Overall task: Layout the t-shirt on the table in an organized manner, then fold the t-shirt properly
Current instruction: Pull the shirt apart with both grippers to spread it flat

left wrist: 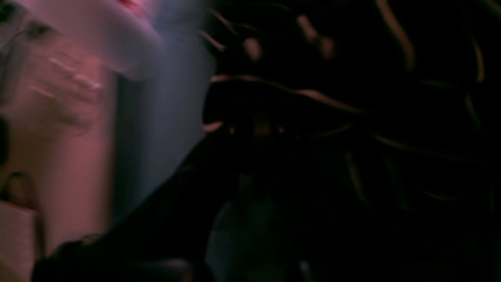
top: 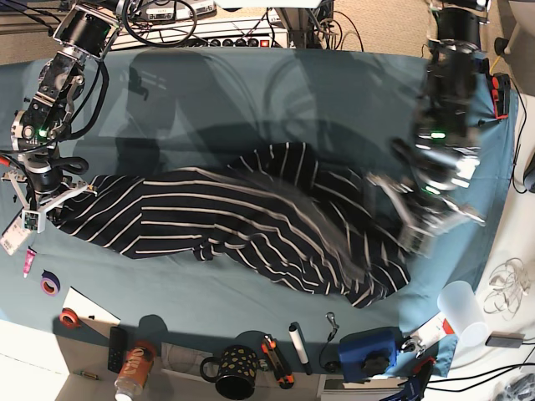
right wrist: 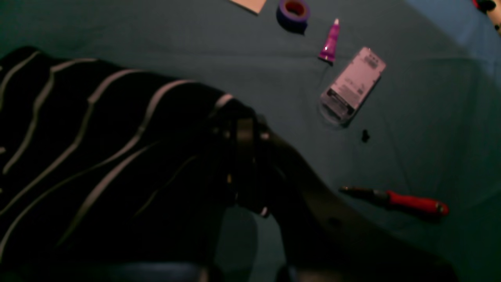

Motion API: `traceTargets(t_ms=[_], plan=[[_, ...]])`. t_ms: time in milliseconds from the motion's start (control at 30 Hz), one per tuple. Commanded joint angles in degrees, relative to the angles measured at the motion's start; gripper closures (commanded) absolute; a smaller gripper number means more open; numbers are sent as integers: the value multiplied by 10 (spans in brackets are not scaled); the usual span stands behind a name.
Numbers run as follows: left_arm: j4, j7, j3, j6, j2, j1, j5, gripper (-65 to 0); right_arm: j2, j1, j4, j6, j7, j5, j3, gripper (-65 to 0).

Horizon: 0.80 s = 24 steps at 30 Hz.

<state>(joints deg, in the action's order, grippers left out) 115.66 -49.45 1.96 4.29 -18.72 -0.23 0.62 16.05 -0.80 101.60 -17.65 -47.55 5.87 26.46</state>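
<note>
**Striped shirt stretched across the blue table, an arm at each end**

Across the middle of the table (top: pixel 251 83) lies the t-shirt (top: pixel 251 225), dark with thin white stripes, pulled long from side to side and bunched in folds toward one end. At the far end from that heap, the right gripper (top: pixel 52 196) is clamped on the shirt's corner, fingers pressed tight with striped cloth between them. The left gripper (top: pixel 418 221) is moving high over the crumpled end, blurred in the overhead view; its wrist camera shows little but dark fabric, so I cannot tell how its fingers stand. Near the right gripper, on the cloth, lie a roll of purple tape (right wrist: pixel 293 11), a small purple tube (right wrist: pixel 329 43) and a red-handled tool (right wrist: pixel 407 201).
</note>
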Motion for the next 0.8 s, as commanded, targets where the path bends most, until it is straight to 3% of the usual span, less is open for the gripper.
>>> traceTargets(t_ms=[0, 200, 300, 400, 600, 767], plan=[[28, 16, 21, 2, -9, -8, -5, 0, 14, -10, 10, 4, 20, -3, 3, 0], [61, 45, 120, 15, -82, -6, 31, 0, 30, -10, 10, 30, 6, -3, 3, 0], [61, 61, 166, 19, -123, -7, 81, 0, 30, -10, 5, 43, 6, -2, 3, 0], [61, 90, 190, 46, -156, -9, 122, 0, 26, -10, -9, 54, -6, 24, 3, 0], [37, 111, 172, 77, -178, -57, 173, 0, 25, -9, -36, 55, -51, 50, 3, 0], [-80, 131, 84, 78, -178, -153, 187, 0, 25, -9, -38, 55, -73, 66, 3, 0]])
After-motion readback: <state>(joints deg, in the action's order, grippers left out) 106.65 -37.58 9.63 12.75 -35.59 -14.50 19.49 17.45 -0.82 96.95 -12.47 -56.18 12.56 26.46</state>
